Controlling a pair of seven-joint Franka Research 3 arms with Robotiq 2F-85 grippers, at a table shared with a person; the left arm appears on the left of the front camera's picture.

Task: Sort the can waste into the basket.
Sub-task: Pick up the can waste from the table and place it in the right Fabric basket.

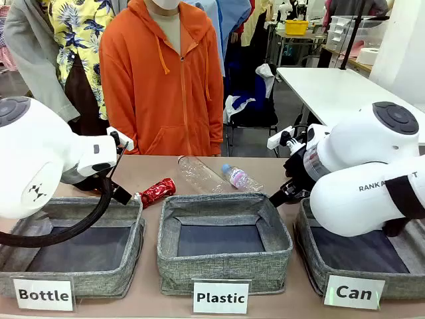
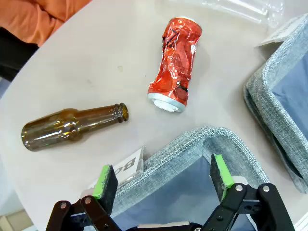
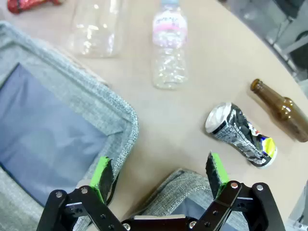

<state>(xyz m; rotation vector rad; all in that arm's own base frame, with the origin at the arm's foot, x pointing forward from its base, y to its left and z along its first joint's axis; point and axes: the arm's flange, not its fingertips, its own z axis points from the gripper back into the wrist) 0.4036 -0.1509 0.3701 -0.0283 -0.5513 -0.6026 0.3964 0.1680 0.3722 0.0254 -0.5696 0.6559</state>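
A crushed red can (image 1: 155, 191) lies on the table behind the Bottle bin; in the left wrist view the red can (image 2: 174, 63) is ahead of my open left gripper (image 2: 162, 179), which hovers over a bin corner. A crushed black can (image 3: 241, 134) with white print and a yellow-green end lies on the table ahead and right of my open right gripper (image 3: 159, 174). The basket (image 1: 352, 276) marked Can stands at the front right, partly hidden by my right arm. Neither gripper holds anything.
Grey bins marked Bottle (image 1: 73, 282) and Plastic (image 1: 222, 274) stand left and middle. Two clear plastic bottles (image 1: 199, 174) (image 1: 237, 177) lie behind the Plastic bin. Brown glass bottles lie near each can (image 2: 72, 127) (image 3: 284, 109). A person in an orange hoodie (image 1: 166, 80) stands at the far side.
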